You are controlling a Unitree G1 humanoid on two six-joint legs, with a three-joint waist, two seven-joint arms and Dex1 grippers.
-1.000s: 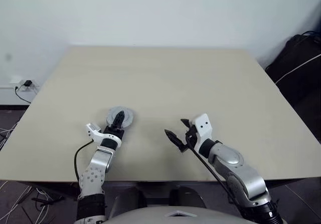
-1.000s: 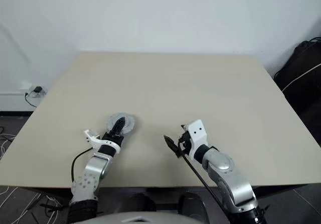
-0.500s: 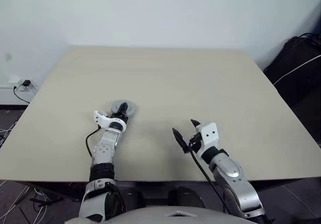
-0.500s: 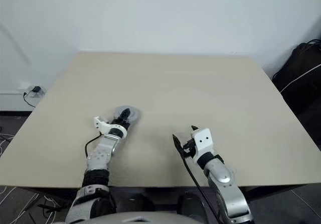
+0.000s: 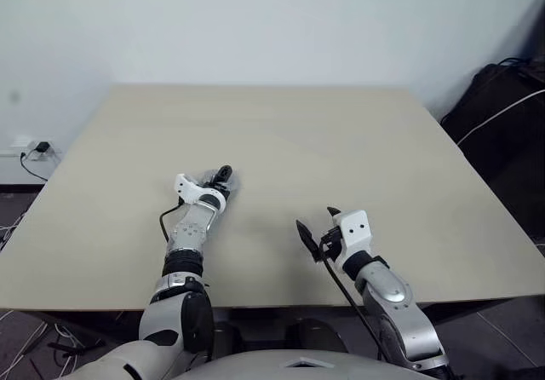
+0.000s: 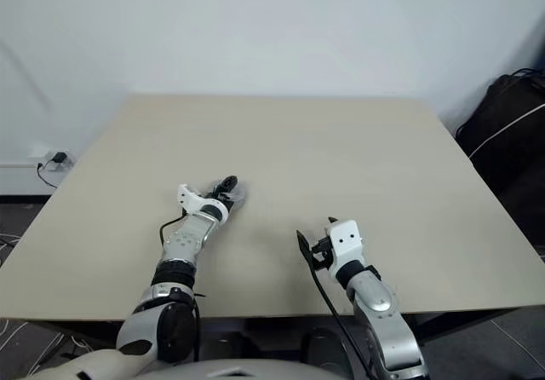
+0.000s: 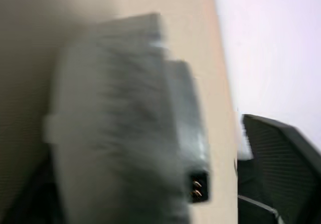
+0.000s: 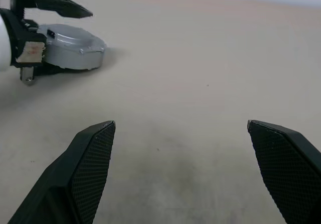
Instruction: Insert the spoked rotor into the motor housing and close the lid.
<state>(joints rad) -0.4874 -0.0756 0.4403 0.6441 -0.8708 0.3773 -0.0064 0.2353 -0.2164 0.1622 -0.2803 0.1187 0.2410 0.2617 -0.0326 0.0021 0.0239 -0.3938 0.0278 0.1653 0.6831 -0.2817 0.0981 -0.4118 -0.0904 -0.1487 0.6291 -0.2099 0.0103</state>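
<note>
The round silver-grey metal motor housing (image 8: 72,46), lid on, sits at centre-left of the beige bench (image 5: 341,141); the left tool (image 8: 52,5) spreads wide over it, releasing; the right tool (image 5: 315,227) waits wide at lower centre

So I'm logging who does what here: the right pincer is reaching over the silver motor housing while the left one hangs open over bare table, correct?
Sides are swapped. In the left eye view the left pincer is the one over the silver motor housing. The right pincer hangs open over bare table, apart from the housing; the right wrist view confirms it.
</note>
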